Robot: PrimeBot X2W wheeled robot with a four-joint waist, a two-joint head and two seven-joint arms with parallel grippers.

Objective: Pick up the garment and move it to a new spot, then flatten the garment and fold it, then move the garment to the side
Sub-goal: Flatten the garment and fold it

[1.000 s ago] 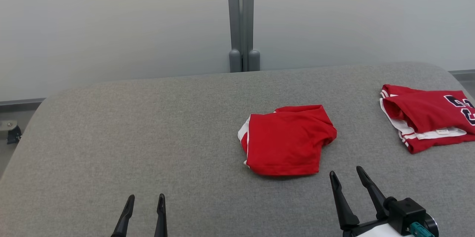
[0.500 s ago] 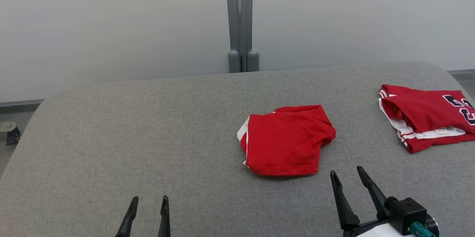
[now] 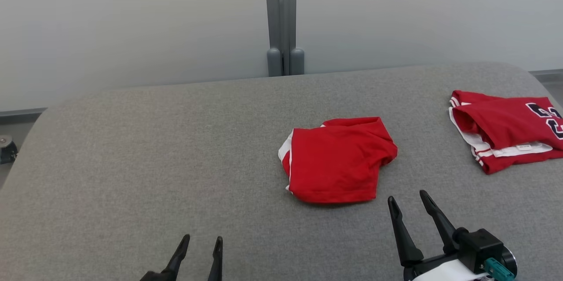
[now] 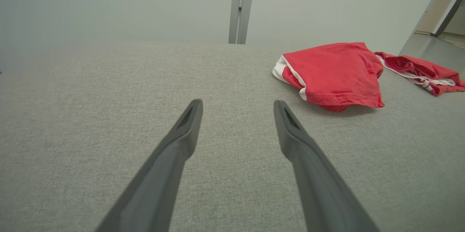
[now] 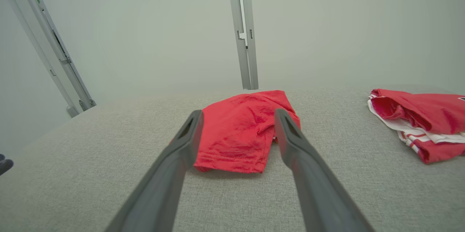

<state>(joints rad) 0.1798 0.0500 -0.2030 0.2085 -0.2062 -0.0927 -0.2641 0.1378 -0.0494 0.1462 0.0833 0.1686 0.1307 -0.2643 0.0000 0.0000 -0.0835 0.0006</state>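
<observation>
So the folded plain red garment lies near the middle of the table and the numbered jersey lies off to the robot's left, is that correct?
Not quite: the jersey lies to the robot's right, not its left, as the head view shows. The folded plain red garment does lie near the middle of the table.

Wide grey fabric-covered table (image 3: pixel 154 162) before a plain pale wall (image 3: pixel 110 21).
Near the table's right edge lies a folded red jersey with white trim and dark numerals (image 3: pixel 506 125), with a small white label (image 3: pixel 523 147) at its near hem. A grey metal double post (image 3: pixel 281 12) stands upright against the wall behind the far edge, ending in two rounded feet. Past the table's left edge sits a small dark caster-like part (image 3: pixel 6 151). In the right wrist view, a grey metal frame (image 5: pixel 54 54) shows slanted at the left.
</observation>
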